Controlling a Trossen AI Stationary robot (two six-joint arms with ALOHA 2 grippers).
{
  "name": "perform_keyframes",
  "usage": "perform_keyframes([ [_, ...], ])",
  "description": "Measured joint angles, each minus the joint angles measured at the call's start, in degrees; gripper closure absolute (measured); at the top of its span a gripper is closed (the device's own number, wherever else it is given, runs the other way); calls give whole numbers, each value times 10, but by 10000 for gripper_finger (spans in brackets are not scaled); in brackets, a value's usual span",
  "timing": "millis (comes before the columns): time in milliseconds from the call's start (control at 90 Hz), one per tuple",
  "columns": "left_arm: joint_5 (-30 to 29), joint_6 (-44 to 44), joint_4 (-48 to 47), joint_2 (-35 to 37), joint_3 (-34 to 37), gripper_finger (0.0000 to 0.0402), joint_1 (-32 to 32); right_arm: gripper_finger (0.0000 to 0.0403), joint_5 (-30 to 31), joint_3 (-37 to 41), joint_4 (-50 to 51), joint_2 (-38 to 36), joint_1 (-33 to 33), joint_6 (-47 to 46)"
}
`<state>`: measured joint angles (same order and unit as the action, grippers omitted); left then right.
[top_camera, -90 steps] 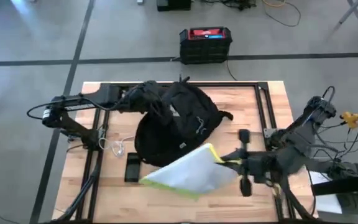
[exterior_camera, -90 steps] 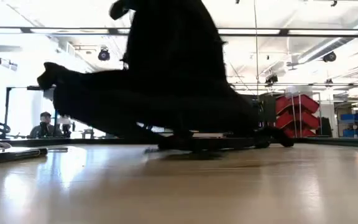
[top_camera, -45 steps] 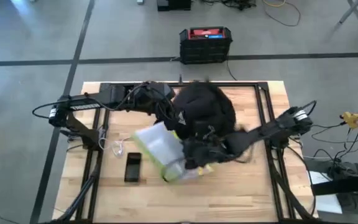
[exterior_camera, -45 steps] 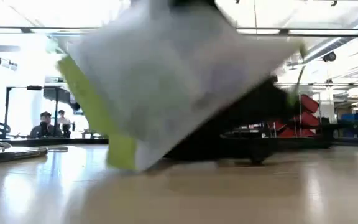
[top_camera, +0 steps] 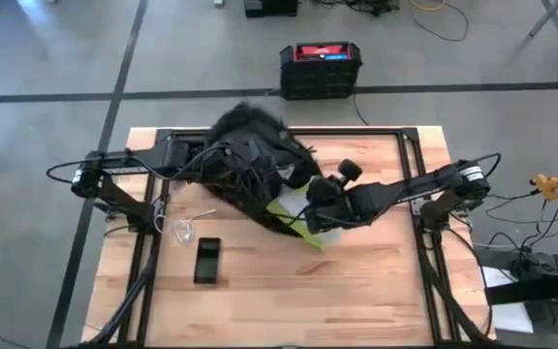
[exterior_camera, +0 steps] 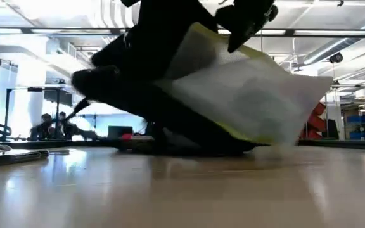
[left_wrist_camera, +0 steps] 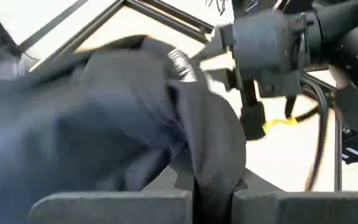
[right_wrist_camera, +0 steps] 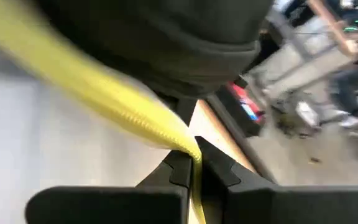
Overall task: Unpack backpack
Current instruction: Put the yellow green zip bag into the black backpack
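The backpack (top_camera: 245,160) is sitting bunched up toward the far left of the table (top_camera: 376,291), lifted off the wood on its right side, and the left gripper (left_wrist_camera: 213,186) is clenching a fold of its black fabric between its fingers, as the left wrist view is showing. The right gripper (right_wrist_camera: 191,163) is pinching the yellow-edged corner of a pale pouch (exterior_camera: 246,95) just to the right of the bag, near the middle of the table. In the high view only a green-yellow strip and some of the pale face of that pouch are showing under the bag's near right edge, so part of it is probably lying under or inside the fabric; I cannot tell which. The pouch's long axis is running from the bag toward the near right, across the line of the right arm, so the bag is lying left and slightly far of the right gripper. Judging from this, the coming move is turning on drawing the pouch rightward and nearer while the left gripper is holding the bag back. A dark phone (top_camera: 206,260) is lying on the near left, well apart.
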<state>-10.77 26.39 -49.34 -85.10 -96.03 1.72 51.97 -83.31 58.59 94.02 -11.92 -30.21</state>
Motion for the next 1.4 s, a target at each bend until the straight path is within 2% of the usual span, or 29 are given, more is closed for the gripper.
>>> perform_keyframes([
  [156, 33, 4, 6, 0, 3, 401, 2, 403, -52, 2, -169, -1, -13, 98],
  [278, 44, 15, 42, 1, 12, 401, 15, 403, -48, 6, -274, 0, -4, 153],
  [433, 37, 12, 54, 0, 15, 401, 37, 403, -43, 30, -337, 17, 21, 176],
  [578, 33, 11, 52, 0, 24, 401, 41, 402, -80, 54, -362, 50, 37, 163],
  [711, 41, 11, 59, -1, 55, 401, 41, 367, -95, 59, -342, 66, 37, 167],
  [889, 42, 11, 76, 0, 101, 401, 39, 256, -137, 59, -295, 35, 37, 186],
  [1000, 39, 10, 77, -2, 120, 401, 39, 191, -175, 57, -181, -14, 17, 186],
  [1089, 28, 9, 80, -2, 132, 401, 39, 156, -190, 60, -55, -56, -10, 143],
  [1222, 21, 8, 112, -2, 152, 401, 39, 135, -204, 108, 86, -116, -31, 46],
  [1311, 21, 2, 146, -2, 166, 401, 39, 141, -209, 167, 112, -153, -32, 9],
  [1400, 21, 2, 158, -2, 174, 401, 39, 163, -227, 232, 107, -182, -27, -11],
])
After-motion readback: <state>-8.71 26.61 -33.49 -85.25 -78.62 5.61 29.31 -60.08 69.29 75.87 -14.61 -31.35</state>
